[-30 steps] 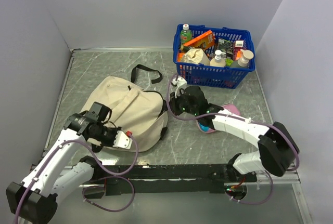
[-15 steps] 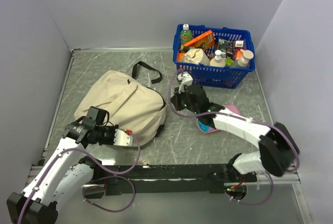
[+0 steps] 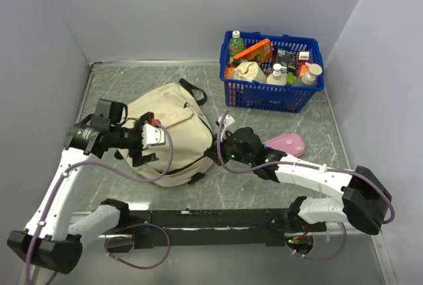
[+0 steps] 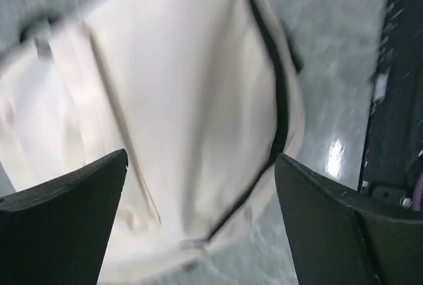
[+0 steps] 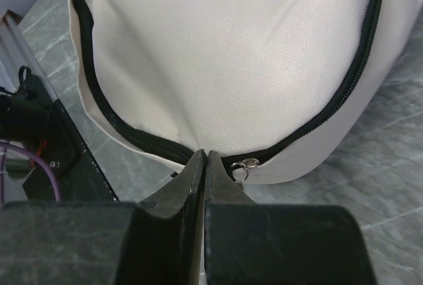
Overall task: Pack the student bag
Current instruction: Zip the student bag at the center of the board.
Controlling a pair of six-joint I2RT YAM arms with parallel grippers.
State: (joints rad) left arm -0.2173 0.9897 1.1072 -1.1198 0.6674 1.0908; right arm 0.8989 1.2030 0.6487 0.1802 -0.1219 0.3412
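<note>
The student bag (image 3: 173,126), beige with black zipper trim, lies left of the table's middle, with a black strap (image 3: 192,90) at its far end. My left gripper (image 3: 144,147) hovers over the bag's near-left part, open. In the left wrist view its jaws (image 4: 201,159) stand wide apart, with the blurred bag (image 4: 185,93) below them and nothing between them. My right gripper (image 3: 217,156) is shut at the bag's near-right edge. In the right wrist view its tips (image 5: 205,154) touch the black zipper line (image 5: 132,136), just left of the metal zipper pull (image 5: 246,164).
A blue plastic basket (image 3: 271,96) full of bottles and packets stands at the back right. A pink pencil case (image 3: 287,145) lies behind my right arm. Grey walls close in the left, back and right. A black rail (image 3: 218,217) runs along the near edge.
My left gripper has opened and risen toward the far left. The bag has shifted and changed shape. My right gripper came nearer, to the bag's near-right edge, and stayed shut.
</note>
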